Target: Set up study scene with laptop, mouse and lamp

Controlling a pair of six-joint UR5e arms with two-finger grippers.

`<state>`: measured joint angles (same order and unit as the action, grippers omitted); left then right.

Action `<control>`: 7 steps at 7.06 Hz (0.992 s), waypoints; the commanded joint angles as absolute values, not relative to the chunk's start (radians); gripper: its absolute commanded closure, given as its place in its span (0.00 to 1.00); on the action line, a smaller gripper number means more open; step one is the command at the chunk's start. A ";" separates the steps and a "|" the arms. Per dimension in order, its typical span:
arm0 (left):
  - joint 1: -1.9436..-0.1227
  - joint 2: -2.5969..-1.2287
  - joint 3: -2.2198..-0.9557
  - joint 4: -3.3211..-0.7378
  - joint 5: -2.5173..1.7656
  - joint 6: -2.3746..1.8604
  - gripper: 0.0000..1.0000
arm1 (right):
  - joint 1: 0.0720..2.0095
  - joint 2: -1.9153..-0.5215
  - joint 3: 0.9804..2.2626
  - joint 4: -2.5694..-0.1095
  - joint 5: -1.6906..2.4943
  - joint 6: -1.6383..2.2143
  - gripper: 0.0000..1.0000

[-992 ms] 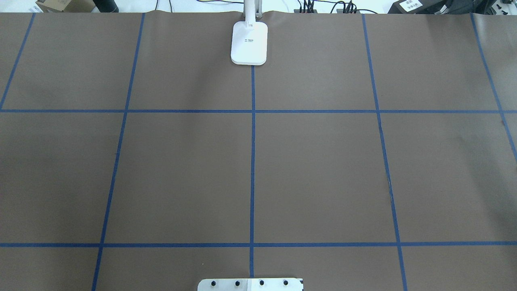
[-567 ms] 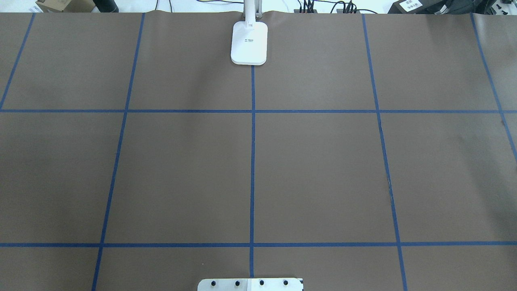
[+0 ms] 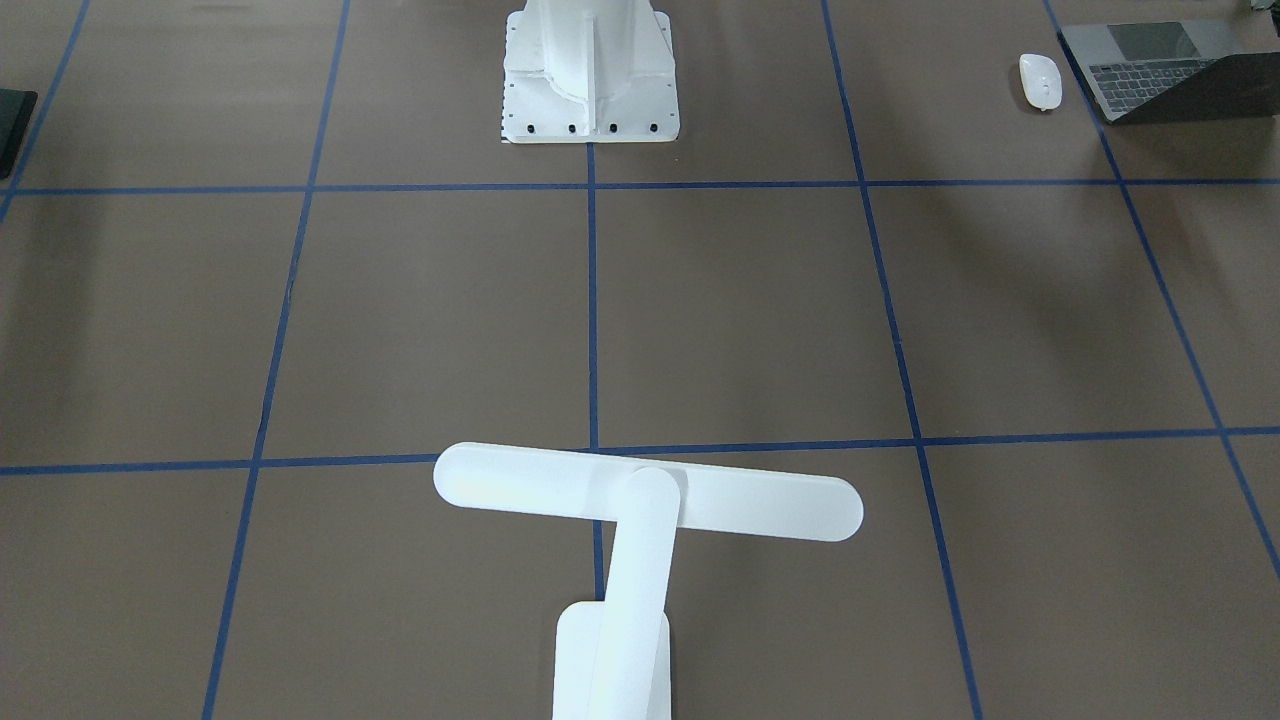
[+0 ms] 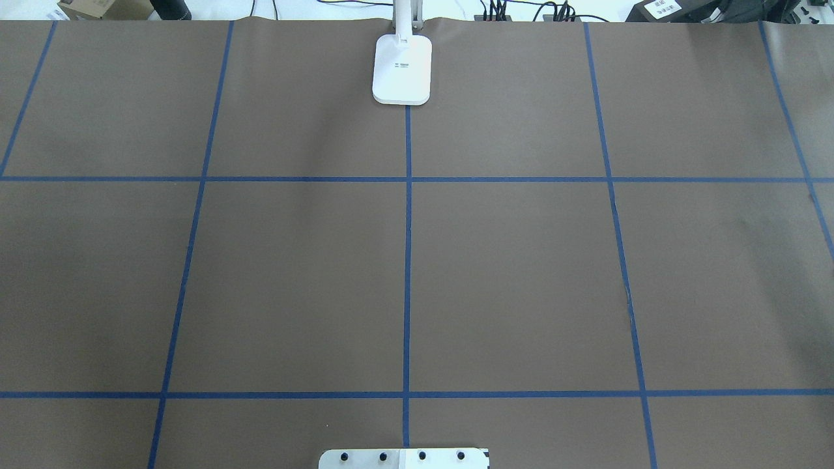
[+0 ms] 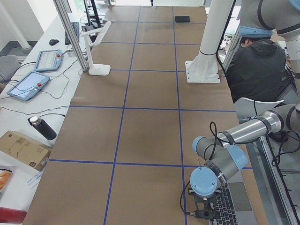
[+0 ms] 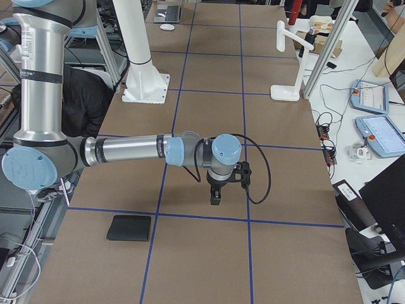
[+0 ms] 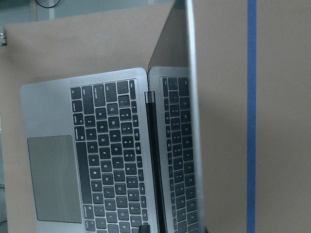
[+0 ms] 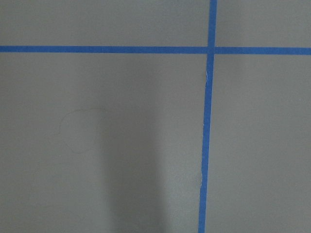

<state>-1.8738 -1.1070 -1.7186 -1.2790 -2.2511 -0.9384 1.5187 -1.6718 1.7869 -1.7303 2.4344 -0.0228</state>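
The laptop (image 3: 1150, 62) lies open at the table corner on my left, and its keyboard (image 7: 107, 155) and thin screen edge fill the left wrist view. Beside it sits the white mouse (image 3: 1040, 81). My left gripper (image 5: 203, 213) hangs just above the laptop (image 5: 232, 206); it is partly open, but I cannot tell whether it is moving. The white T-shaped lamp (image 3: 650, 495) stands at the far edge's middle, its base (image 4: 402, 68) on the centre tape line. My right gripper (image 6: 216, 196) points down over bare paper, far from all three; I cannot tell whether it is open or shut.
A black mouse pad (image 6: 130, 228) lies near the table's end on my right. The white bolted pedestal (image 3: 590, 75) stands at the near edge's middle. A person (image 5: 258, 65) sits behind it. Tablets and cables (image 5: 35, 77) lie past the far edge.
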 commanded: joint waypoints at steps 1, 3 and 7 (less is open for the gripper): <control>-1.945 -1.136 -1.732 -1.270 -2.244 -0.939 1.00 | 1.519 -1.672 1.784 -1.730 2.434 -0.023 0.00; -1.950 -1.143 -1.852 -1.199 -2.244 -0.940 1.00 | 1.519 -1.674 1.784 -1.730 2.436 -0.023 0.00; -1.942 -1.513 -1.993 -0.714 -2.241 -0.998 1.00 | 1.519 -1.671 1.787 -1.730 2.436 -0.020 0.00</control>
<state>-1.9469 -1.3764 -1.9707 -0.8588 -2.2413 -0.9615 1.5186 -1.6708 1.7856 -1.7307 2.4360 -0.0197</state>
